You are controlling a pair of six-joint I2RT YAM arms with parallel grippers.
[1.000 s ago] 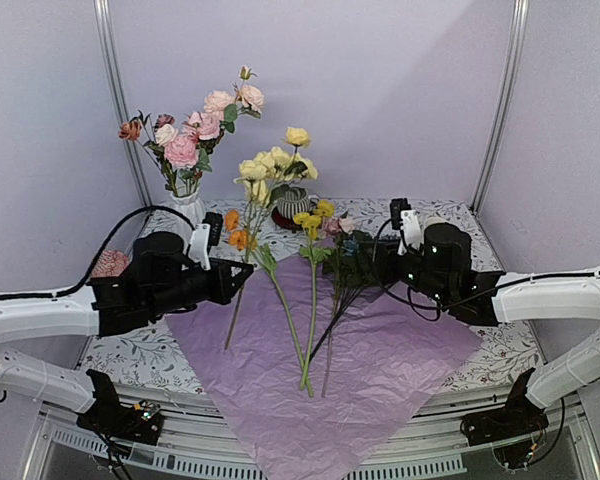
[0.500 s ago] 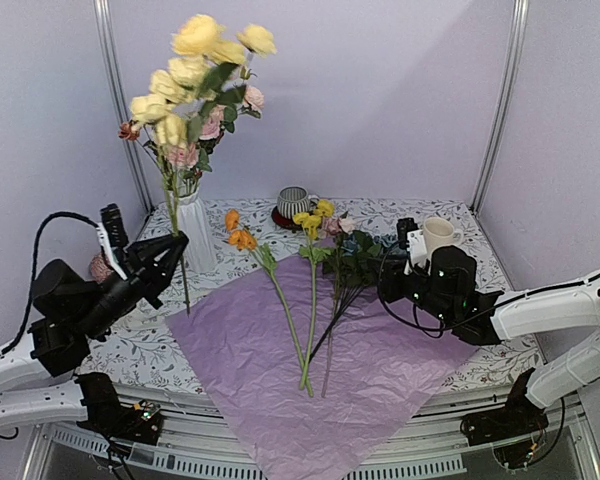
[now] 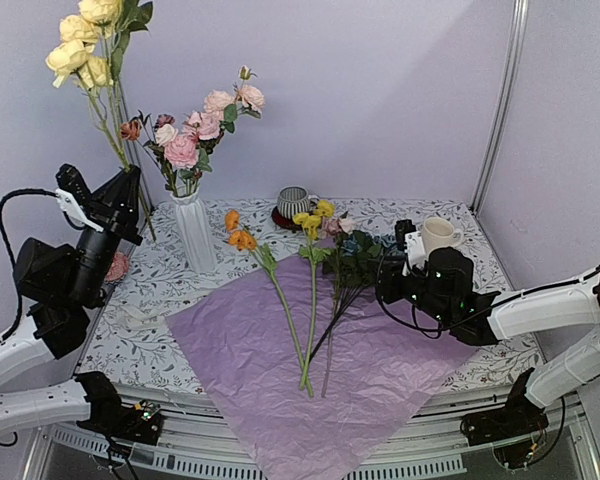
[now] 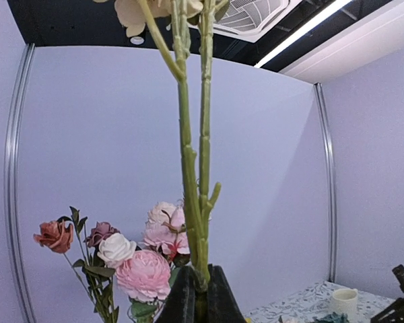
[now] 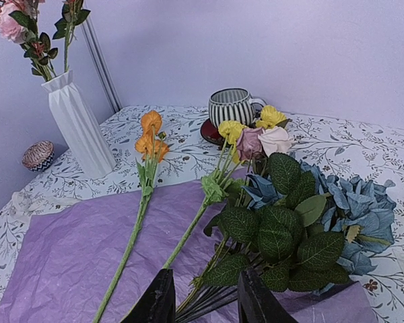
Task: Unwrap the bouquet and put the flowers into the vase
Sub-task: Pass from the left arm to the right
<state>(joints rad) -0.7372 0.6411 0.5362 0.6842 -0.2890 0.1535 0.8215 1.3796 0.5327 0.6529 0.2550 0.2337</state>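
Observation:
The bouquet is undone: its pink-lilac paper lies flat on the table. On it lie an orange flower, a yellow one and blue roses with dark leaves. The white ribbed vase holds pink and cream flowers. My left gripper is raised left of the vase, shut on the stems of yellow roses that stand upright above it. My right gripper is open low over the paper, with the blue roses' dark stems just beyond its fingers.
A grey striped mug on a red coaster stands at the back, a cream mug at the right. A small pink ball-like object and pale ribbon lie left of the vase. Metal posts frame the booth.
My left gripper has lifted the yellow roses off the paper and swung them left and up, to beside the vase. The right gripper has barely moved.

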